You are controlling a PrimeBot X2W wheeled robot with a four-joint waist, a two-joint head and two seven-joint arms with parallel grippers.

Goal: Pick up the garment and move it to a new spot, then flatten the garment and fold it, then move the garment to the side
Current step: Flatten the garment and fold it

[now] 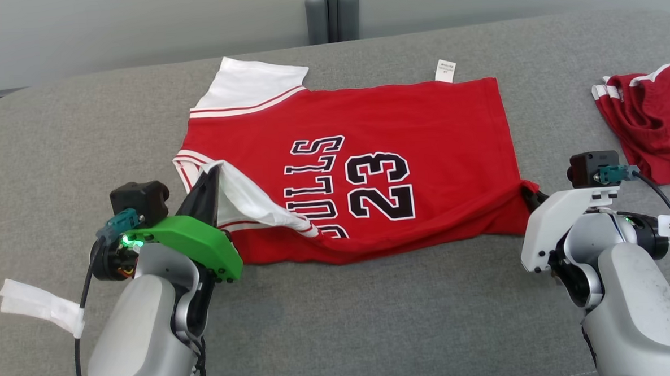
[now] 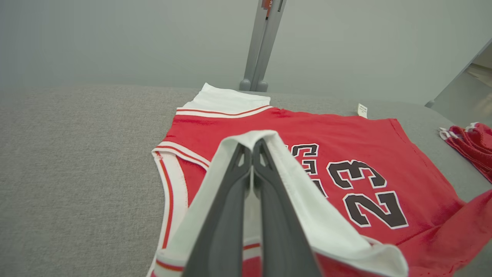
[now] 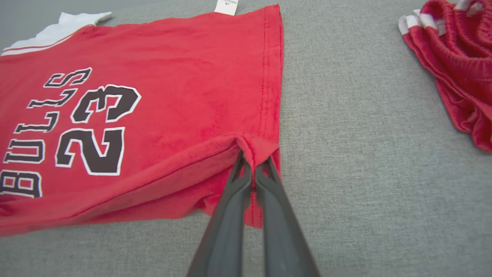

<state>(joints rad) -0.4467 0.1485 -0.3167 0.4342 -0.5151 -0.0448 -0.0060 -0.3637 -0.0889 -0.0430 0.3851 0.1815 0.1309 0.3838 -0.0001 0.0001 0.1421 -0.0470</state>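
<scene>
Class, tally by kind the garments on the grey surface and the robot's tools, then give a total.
Red Bulls jersey: 1
Bunched red garment: 1
Tools, left tool and right tool, each shut on the jersey: 2
Total: 4

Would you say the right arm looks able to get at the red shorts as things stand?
Probably not yet: the right end effector is shut on the jersey at its hem corner, though only bare gray surface separates it from the shorts.
</scene>
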